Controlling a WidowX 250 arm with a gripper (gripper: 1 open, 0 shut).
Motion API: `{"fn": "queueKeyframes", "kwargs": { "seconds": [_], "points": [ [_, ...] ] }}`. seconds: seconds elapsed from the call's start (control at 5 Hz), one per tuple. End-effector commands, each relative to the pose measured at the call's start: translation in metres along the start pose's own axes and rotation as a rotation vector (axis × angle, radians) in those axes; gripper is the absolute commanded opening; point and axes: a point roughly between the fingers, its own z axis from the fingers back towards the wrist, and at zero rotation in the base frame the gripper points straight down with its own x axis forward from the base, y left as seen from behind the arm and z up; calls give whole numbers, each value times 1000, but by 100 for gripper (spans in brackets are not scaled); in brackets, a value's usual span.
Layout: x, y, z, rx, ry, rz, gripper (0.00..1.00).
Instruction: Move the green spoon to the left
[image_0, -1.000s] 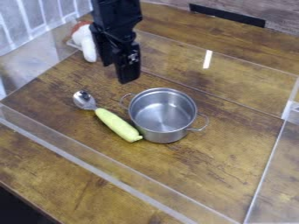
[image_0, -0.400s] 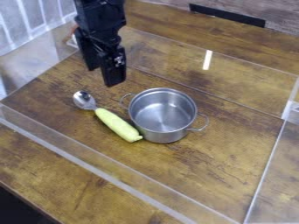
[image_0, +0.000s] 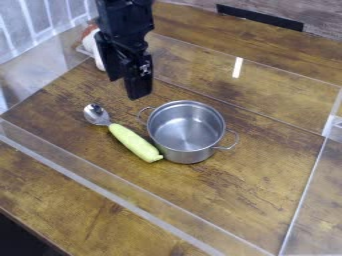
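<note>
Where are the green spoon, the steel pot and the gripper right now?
green spoon (image_0: 134, 141): camera view, on its yellow-green handle.
steel pot (image_0: 186, 128): camera view, on its inside bottom.
gripper (image_0: 139, 88): camera view, between its fingertips, above the table behind the spoon.

Black boxy robot arm, blocky matte hand (image_0: 138, 88), small pale markings on its side

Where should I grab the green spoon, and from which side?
Take the green spoon by its thick yellow-green handle, near the middle, coming straight down from above. It lies flat on the table, handle end close beside the pot, so close the fingers across the handle's width. The open hand hangs above, empty.
</note>
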Motion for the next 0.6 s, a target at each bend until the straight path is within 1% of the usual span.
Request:
{"fn": "queueKeyframes", "kwargs": {
  "seconds": [0.0, 0.2, 0.4],
  "points": [
    [9, 8, 22, 29, -47, 0, 100],
    [11, 9, 27, 26, -44, -5, 100],
    [-2, 9, 21, 14, -34, 23, 100]
  ]
}}
